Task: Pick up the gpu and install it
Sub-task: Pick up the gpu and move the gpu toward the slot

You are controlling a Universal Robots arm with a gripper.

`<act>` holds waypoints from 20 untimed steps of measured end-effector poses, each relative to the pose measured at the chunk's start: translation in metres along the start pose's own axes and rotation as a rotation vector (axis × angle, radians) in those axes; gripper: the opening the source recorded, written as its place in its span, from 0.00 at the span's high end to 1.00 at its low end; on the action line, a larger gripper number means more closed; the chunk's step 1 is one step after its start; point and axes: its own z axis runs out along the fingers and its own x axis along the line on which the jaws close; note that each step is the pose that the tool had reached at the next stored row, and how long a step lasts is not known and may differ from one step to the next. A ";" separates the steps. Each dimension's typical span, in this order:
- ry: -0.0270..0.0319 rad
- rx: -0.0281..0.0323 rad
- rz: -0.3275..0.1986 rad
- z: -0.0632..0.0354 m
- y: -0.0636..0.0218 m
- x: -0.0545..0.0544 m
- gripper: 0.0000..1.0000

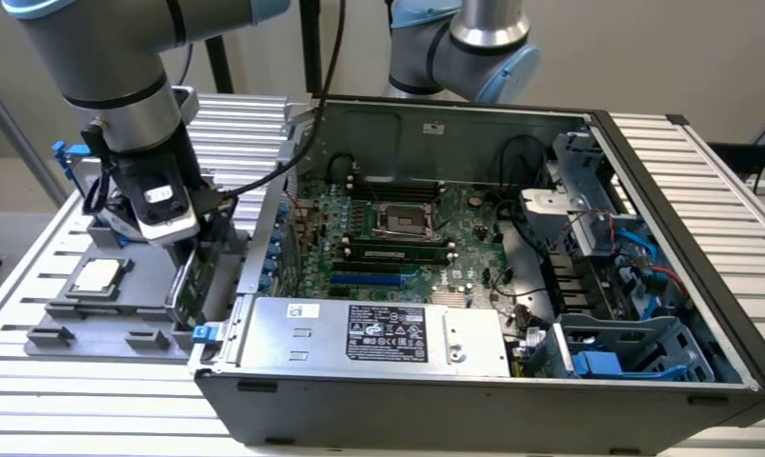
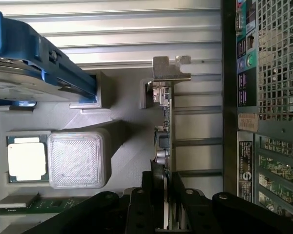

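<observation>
wrist: fingers (image 2: 148,197) clamped on edge-on gpu (image 2: 164,122) | exterior: arm (image 1: 118,90) down over grey tray (image 1: 103,328), beside open case (image 1: 356,400)

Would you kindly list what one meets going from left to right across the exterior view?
CPU chip → gpu standing on edge in its gray holder → power supply → drive cage
</observation>
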 end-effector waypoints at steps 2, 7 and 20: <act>0.0009 0.0000 -0.001 -0.0071 0.0003 0.000 0.73; 0.0031 0.0002 -0.001 -0.0278 0.0010 0.000 0.73; 0.0038 0.0001 -0.009 -0.0869 0.0032 -0.004 0.73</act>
